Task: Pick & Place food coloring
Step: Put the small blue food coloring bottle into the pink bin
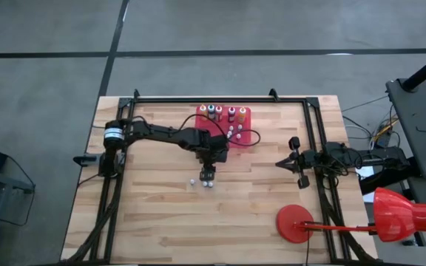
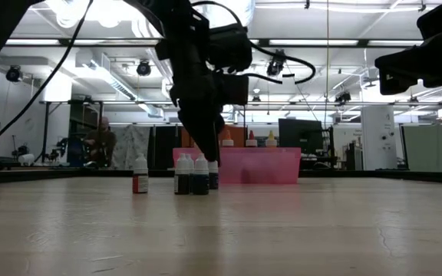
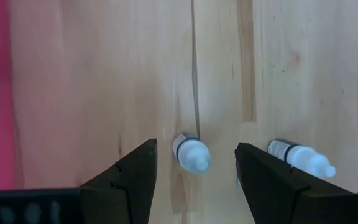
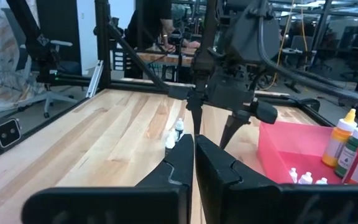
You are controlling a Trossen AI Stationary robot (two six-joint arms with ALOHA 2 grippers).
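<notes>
Probably the small bottle (image 3: pixel 191 154) near the tabletop's middle is light, hard and tippable, so the left gripper (image 3: pixel 194 180), jaws open around it, should take its body, while the right gripper (image 4: pixel 194 163) waits closed by the right edge.

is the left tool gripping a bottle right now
No, the left tool stands open above the wooden table, its fingers apart on either side of a small white-capped bottle without touching it.

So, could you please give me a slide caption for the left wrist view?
Left gripper, dark fingers open, straddles a small white-capped bottle on the pale wooden table.
</notes>
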